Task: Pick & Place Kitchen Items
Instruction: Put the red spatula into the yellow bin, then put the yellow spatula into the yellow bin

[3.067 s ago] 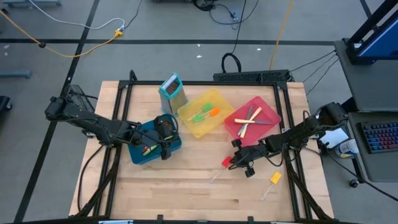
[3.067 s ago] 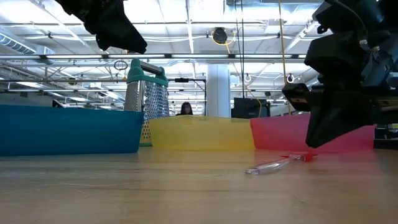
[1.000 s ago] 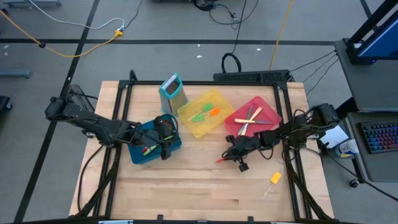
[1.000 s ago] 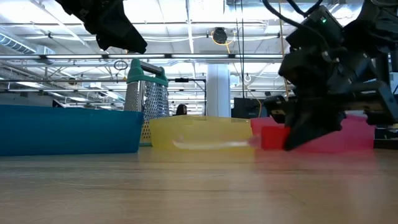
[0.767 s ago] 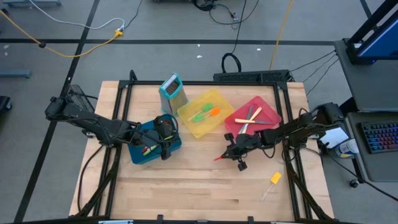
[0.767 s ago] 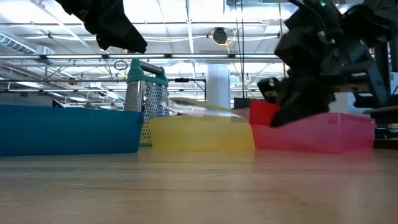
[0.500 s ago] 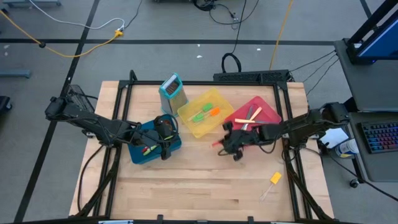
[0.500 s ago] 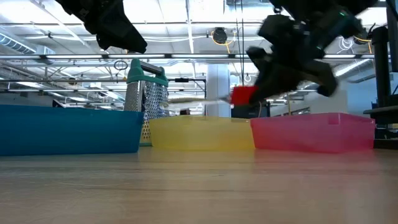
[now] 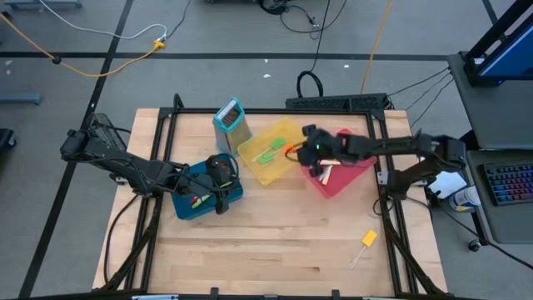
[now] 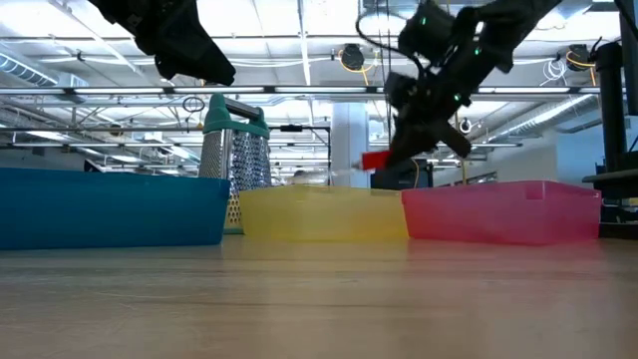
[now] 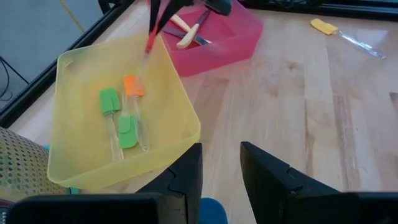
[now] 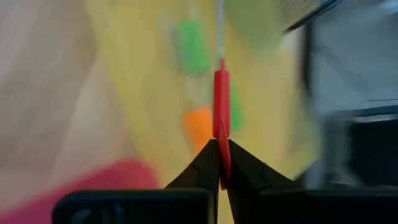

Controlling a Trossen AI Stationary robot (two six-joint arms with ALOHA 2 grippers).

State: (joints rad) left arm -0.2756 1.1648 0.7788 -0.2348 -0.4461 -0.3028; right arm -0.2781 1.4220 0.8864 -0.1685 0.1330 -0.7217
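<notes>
The red-headed mini spatula (image 12: 221, 102) is in my right hand (image 9: 313, 155), pinched by its red head with the clear handle sticking out ahead of my fingers, and I am carrying it in the air over the near edge of the yellow bin (image 9: 275, 171), between that bin and the red bin (image 9: 354, 175). I judge it very light, with a soft rubbery head that gives under the pinch and a stiff, slick clear handle; held by the head it could swivel, so a grip nearer where head meets handle would steady it better. In the yellow bin below lie two green spatulas (image 11: 109, 101) and an orange one (image 11: 131, 86), so this one seems to belong with them. The red bin holds cream-handled knives (image 11: 188, 35) and a metal piece. A yellow spatula (image 9: 367, 238) lies alone on the bench (image 9: 250, 250), well apart. My left hand (image 11: 221, 174) waits half spread over the blue bin (image 9: 187, 204), beside the grater (image 9: 231, 121).
</notes>
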